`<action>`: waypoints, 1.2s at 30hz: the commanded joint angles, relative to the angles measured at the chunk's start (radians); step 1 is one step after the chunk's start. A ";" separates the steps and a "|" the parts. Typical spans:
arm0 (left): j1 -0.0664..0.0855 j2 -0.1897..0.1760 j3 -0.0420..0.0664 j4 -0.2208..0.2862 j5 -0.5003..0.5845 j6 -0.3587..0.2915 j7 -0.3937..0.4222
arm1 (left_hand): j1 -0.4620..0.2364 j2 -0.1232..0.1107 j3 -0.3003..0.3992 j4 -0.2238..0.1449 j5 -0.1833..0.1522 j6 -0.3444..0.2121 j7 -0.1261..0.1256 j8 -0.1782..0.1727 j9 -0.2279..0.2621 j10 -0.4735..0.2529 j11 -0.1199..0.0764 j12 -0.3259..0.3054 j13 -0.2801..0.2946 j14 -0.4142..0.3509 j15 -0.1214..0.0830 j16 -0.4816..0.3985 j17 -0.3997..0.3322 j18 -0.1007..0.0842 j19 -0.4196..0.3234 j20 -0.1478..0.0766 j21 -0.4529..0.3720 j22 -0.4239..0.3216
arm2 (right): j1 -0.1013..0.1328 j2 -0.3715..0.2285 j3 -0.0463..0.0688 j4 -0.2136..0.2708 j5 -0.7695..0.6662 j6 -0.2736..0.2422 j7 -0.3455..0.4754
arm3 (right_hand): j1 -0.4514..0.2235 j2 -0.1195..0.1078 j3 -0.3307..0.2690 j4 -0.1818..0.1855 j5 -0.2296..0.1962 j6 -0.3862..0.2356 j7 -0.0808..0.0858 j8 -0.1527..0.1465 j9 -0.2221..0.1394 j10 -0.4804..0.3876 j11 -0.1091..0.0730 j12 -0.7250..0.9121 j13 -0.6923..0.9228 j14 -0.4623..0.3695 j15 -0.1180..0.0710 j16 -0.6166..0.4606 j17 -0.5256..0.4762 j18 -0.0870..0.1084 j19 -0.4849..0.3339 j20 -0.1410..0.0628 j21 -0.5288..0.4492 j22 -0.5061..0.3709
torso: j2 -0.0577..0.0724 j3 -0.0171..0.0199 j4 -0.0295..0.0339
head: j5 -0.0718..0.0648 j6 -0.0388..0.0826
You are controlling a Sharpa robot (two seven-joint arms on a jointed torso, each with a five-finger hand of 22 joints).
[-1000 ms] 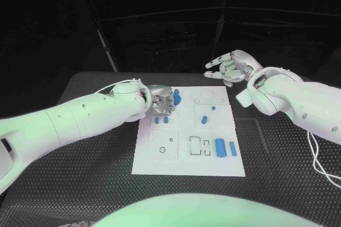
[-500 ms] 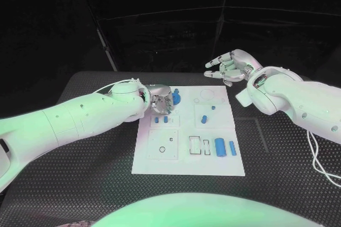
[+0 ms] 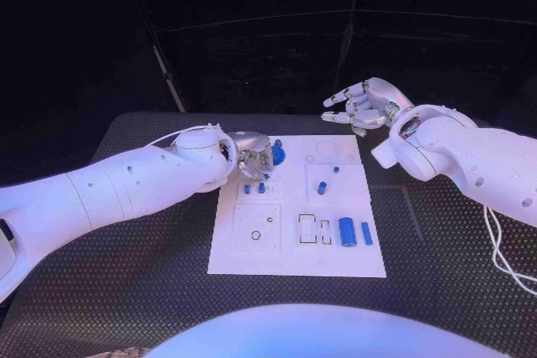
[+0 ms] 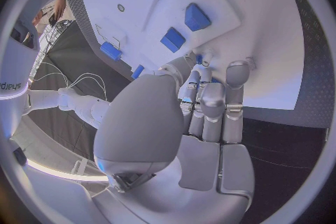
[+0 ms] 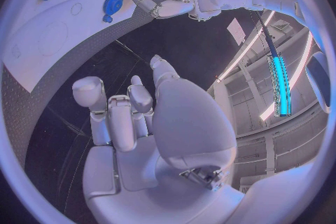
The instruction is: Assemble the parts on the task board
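Fingers [image 4: 210,106] of the left hand [image 3: 253,158] curled down onto the far left corner of the task board [image 3: 293,258], tips close together at a tiny dark blue part [image 4: 199,59], though whether pinching it or only touching cannot be told. Just beyond those fingertips, a blue gear-shaped part [image 3: 278,151] standing on the board; just beside them on the near side, two small blue blocks [image 3: 254,189] lying side by side in a recess. Farther along the board, away from the fingertips, a blue peg [image 3: 321,189], a smaller blue stud [image 3: 334,170], then a blue cylinder [image 3: 347,232] and a thin blue bar [image 3: 366,234] toward the near right. Right hand [image 3: 362,106] raised above the table [image 3: 134,280] past the board's far right corner, fingers apart and loosely bent, grasping nothing, well apart from every part.
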 commanded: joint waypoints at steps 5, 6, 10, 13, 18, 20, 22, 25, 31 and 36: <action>0.001 0.008 0.000 0.001 -0.092 -0.006 -0.014 | 0.001 0.003 -0.017 -0.002 -0.005 0.013 -0.001 0.005 0.002 0.006 -0.006 0.020 0.009 -0.010 -0.006 -0.006 -0.004 0.011 -0.010 -0.002 -0.009 -0.003 | 0.002 0.001 0.000 0.001 0.002 0.010 0.003 | 0.002 0.012 -0.003 -0.001 0.006 0.001 -0.003 0.005 -0.001 0.001 -0.001 0.006 0.002 0.050 -0.008 -0.004 0.027 0.011 -0.005 0.002 -0.005 0.000 | 0.001 0.0002 -0.0008 | 0.001 0.000; 0.001 0.010 0.000 0.000 -0.099 -0.003 -0.014 | 0.002 0.005 -0.019 -0.002 -0.005 0.016 -0.002 0.006 0.003 0.009 -0.007 0.024 0.010 -0.010 -0.007 -0.006 -0.005 0.011 -0.010 -0.002 -0.009 -0.003 | 0.002 0.001 0.000 0.001 0.002 0.011 0.003 | 0.002 0.012 -0.003 -0.001 0.006 0.001 -0.003 0.005 -0.001 0.001 -0.001 0.006 0.002 0.050 -0.008 -0.004 0.027 0.011 -0.005 0.002 -0.005 0.000 | 0.001 0.0001 -0.0008 | 0.001 0.000; 0.001 0.019 -0.002 -0.002 -0.114 0.008 -0.015 | 0.002 0.010 -0.022 -0.002 -0.005 0.028 -0.003 0.012 0.004 0.018 -0.009 0.036 0.014 -0.010 -0.008 -0.004 -0.005 0.011 -0.009 -0.004 -0.010 -0.002 | 0.001 0.001 0.000 0.000 0.002 0.012 0.003 | 0.002 0.012 -0.003 -0.001 0.006 0.001 -0.003 0.005 -0.001 0.001 -0.001 0.006 0.002 0.050 -0.008 -0.004 0.027 0.011 -0.005 0.002 -0.005 0.000 | 0.000 -0.0001 -0.0011 | 0.001 -0.002; 0.001 0.024 -0.004 -0.002 -0.120 0.012 -0.015 | 0.002 0.013 -0.024 -0.002 -0.005 0.033 -0.003 0.014 0.005 0.024 -0.010 0.043 0.016 -0.009 -0.008 -0.001 -0.002 0.010 -0.007 -0.004 -0.009 0.000 | 0.001 0.001 0.000 0.000 0.002 0.012 0.002 | 0.002 0.013 -0.003 -0.001 0.006 0.002 -0.003 0.005 -0.001 0.003 -0.001 0.008 0.004 0.051 -0.008 -0.003 0.029 0.011 -0.004 0.002 -0.005 0.000 | 0.001 0.0002 -0.0002 | 0.001 -0.002; 0.001 0.027 -0.005 -0.003 -0.127 0.013 -0.015 | 0.002 0.018 -0.026 0.000 -0.005 0.043 -0.004 0.018 0.006 0.031 -0.011 0.052 0.019 -0.008 -0.009 0.001 -0.001 0.009 -0.005 -0.005 -0.008 0.002 | 0.001 0.001 0.000 0.001 0.002 0.013 0.002 | 0.002 0.013 -0.003 -0.001 0.006 0.002 -0.003 0.005 -0.001 0.002 -0.001 0.008 0.004 0.051 -0.008 -0.003 0.029 0.011 -0.004 0.002 -0.005 0.000 | 0.000 0.0000 -0.0004 | 0.001 -0.002; 0.000 0.028 -0.007 -0.003 -0.141 0.012 -0.016 | 0.003 0.022 -0.025 0.000 -0.005 0.050 -0.006 0.022 0.007 0.036 -0.013 0.057 0.020 -0.006 -0.011 0.004 0.002 0.009 -0.002 -0.006 -0.006 0.004 | 0.001 0.001 0.000 0.001 0.002 0.013 0.002 | 0.002 0.013 -0.003 -0.001 0.006 0.002 -0.003 0.005 -0.001 0.002 -0.001 0.008 0.004 0.051 -0.008 -0.003 0.029 0.011 -0.005 0.002 -0.005 0.000 | 0.000 0.0001 -0.0002 | 0.001 -0.003; 0.000 0.028 -0.008 -0.003 -0.151 0.012 -0.017 | 0.005 0.027 -0.024 0.000 -0.005 0.057 -0.007 0.025 0.008 0.041 -0.016 0.061 0.022 -0.005 -0.012 0.006 0.003 0.008 0.001 -0.007 -0.002 0.007 | 0.001 0.001 0.000 0.001 0.002 0.013 0.002 | 0.002 0.013 -0.003 -0.001 0.006 0.002 -0.003 0.006 -0.001 0.003 -0.001 0.008 0.004 0.051 -0.008 -0.003 0.029 0.011 -0.004 0.002 -0.005 0.000 | 0.000 0.0001 0.0001 | 0.001 -0.003; 0.000 0.029 -0.011 -0.003 -0.176 0.010 -0.019 | 0.011 0.035 -0.018 -0.001 -0.005 0.069 -0.008 0.030 0.009 0.051 -0.020 0.068 0.024 0.000 -0.016 0.011 0.010 0.006 0.011 -0.010 0.010 0.018 | 0.001 0.000 0.000 0.001 0.002 0.013 0.002 | 0.002 0.013 -0.003 -0.001 0.006 0.003 -0.003 0.006 -0.001 0.003 -0.001 0.009 0.005 0.051 -0.008 -0.003 0.029 0.010 -0.004 0.002 -0.005 0.001 | 0.000 0.0002 -0.0003 | 0.000 -0.003; 0.000 0.026 -0.015 -0.003 -0.214 -0.001 -0.027 | 0.019 0.031 -0.010 -0.004 -0.005 0.051 -0.001 0.015 0.002 0.054 -0.020 0.065 0.020 0.009 -0.018 0.016 0.015 0.003 0.024 -0.013 0.023 0.029 | 0.001 0.000 0.000 0.000 0.002 0.015 0.000 | 0.001 0.014 -0.003 0.000 0.006 0.005 -0.004 0.007 0.000 0.004 -0.002 0.010 0.005 0.051 -0.008 -0.003 0.029 0.010 -0.003 0.002 -0.005 0.001 | 0.001 -0.0002 -0.0009 | 0.000 -0.001; 0.000 0.022 -0.016 -0.001 -0.222 -0.011 -0.032 | 0.006 0.016 -0.015 0.003 -0.006 0.031 0.007 0.001 -0.004 0.045 -0.014 0.054 0.015 0.011 -0.014 0.017 0.014 0.002 0.026 -0.012 0.021 0.028 | 0.001 -0.001 0.000 0.000 0.002 0.015 0.000 | 0.001 0.014 -0.003 0.000 0.006 0.005 -0.004 0.007 0.000 0.004 -0.002 0.010 0.005 0.051 -0.008 -0.003 0.029 0.010 -0.003 0.002 -0.005 0.001 | 0.000 -0.0009 0.0004 | 0.000 -0.002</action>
